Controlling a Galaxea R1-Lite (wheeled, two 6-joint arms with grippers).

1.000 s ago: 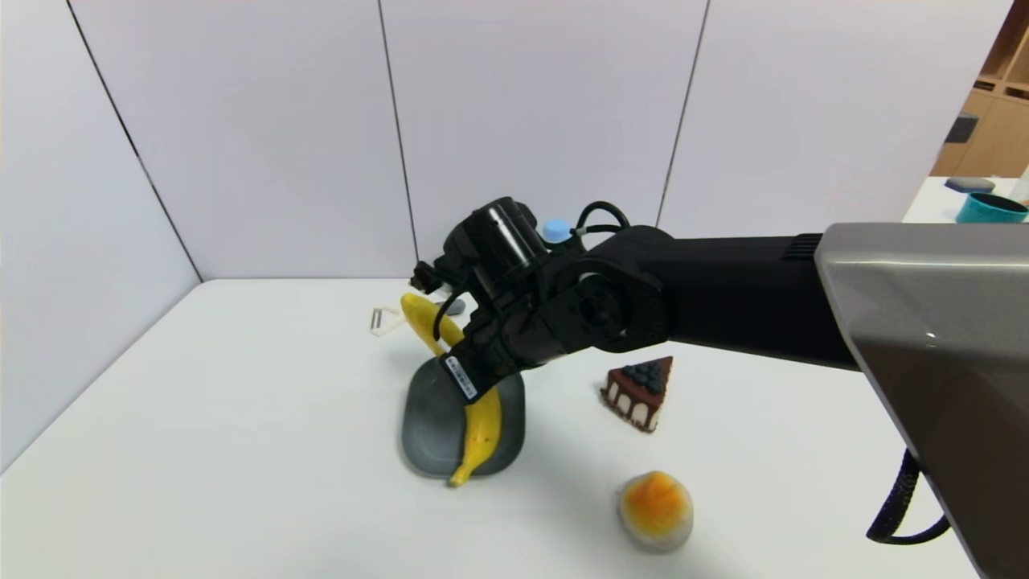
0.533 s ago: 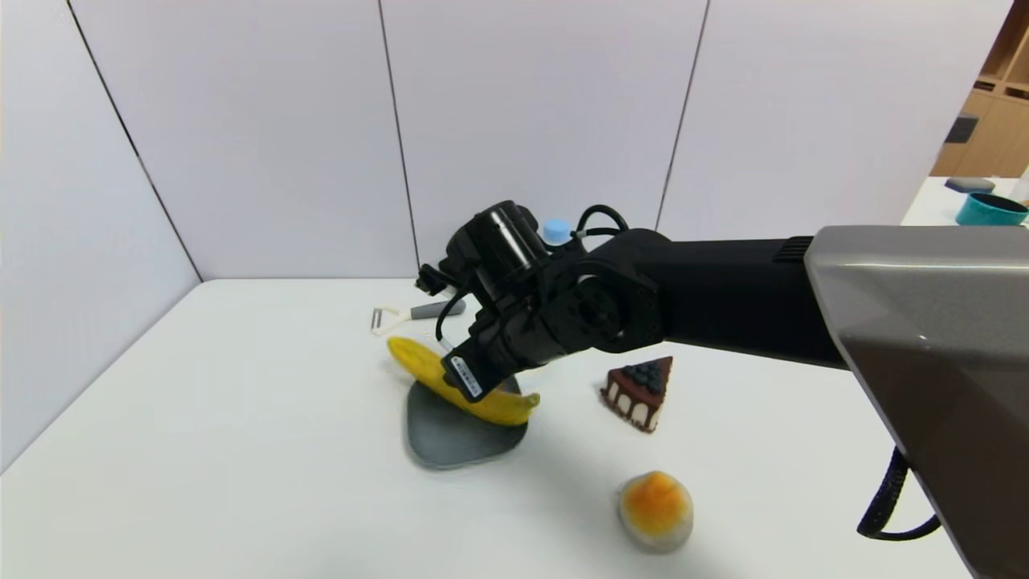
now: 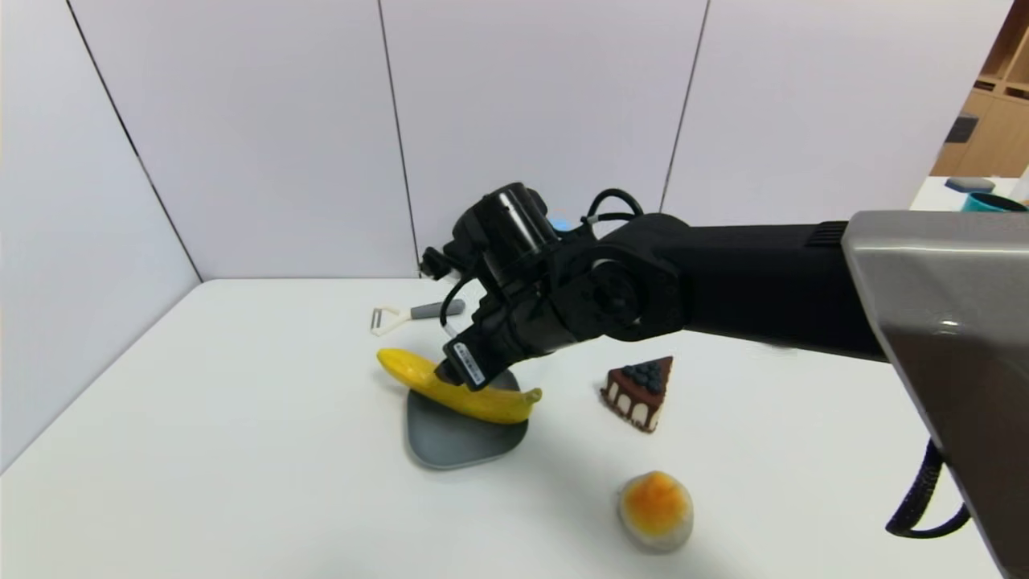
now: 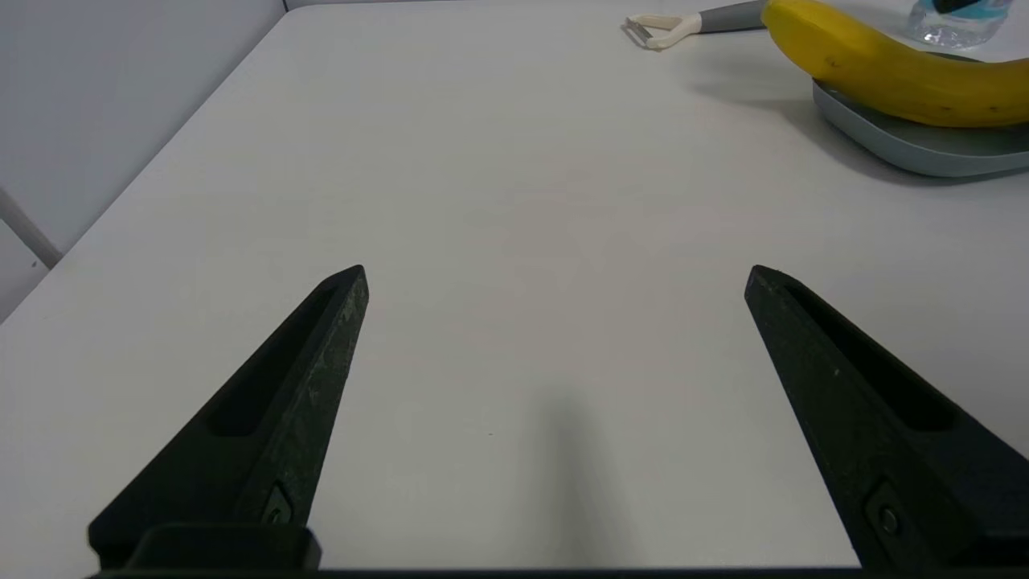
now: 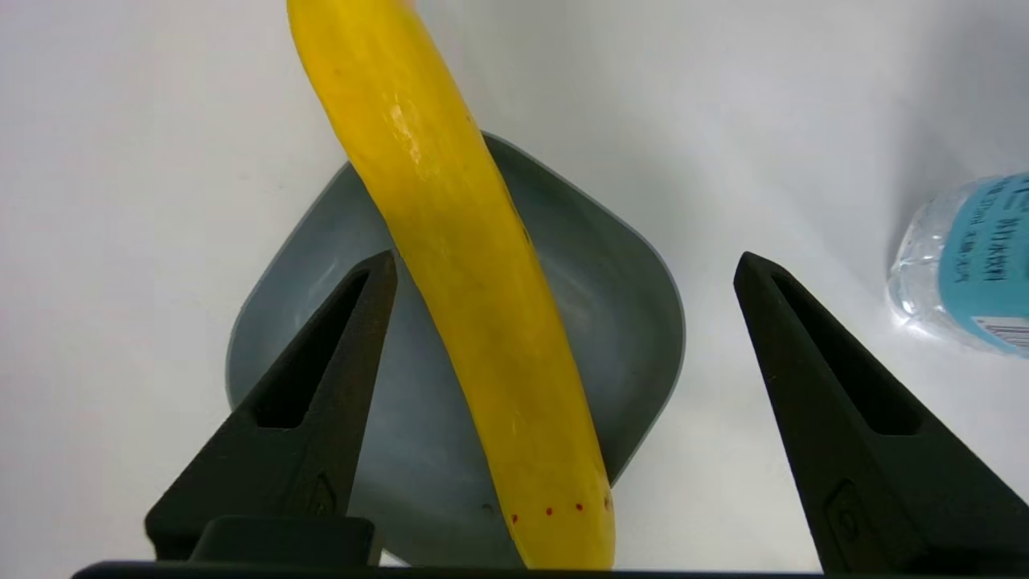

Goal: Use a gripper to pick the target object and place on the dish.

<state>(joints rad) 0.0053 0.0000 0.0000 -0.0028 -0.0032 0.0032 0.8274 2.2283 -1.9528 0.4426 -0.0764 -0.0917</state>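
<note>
one banana (image 3: 454, 390) across the dish (image 3: 462, 442), right tool (image 5: 567, 257) open above it.
the white bench (image 3: 241, 450) meets pale wall panels (image 3: 539, 104) with thin dark seams at 12 o'clock; wood shelving (image 3: 997, 133) shows far off at 2 o'clock. the banana's ends overhang the dish, and the right tool's fingers stand apart, one to each side of it. from the dish, a peeler (image 3: 418, 314) lies at 11 o'clock, cake slice (image 3: 639, 394) at 3, orange-and-white lump (image 3: 656, 512) at 4. the left tool (image 4: 559, 269) is open over the bench. a bottle's blue label (image 5: 993, 261) carries dark chinese characters and a barcode; the right tool's white label (image 3: 469, 363) is too small to read.
</note>
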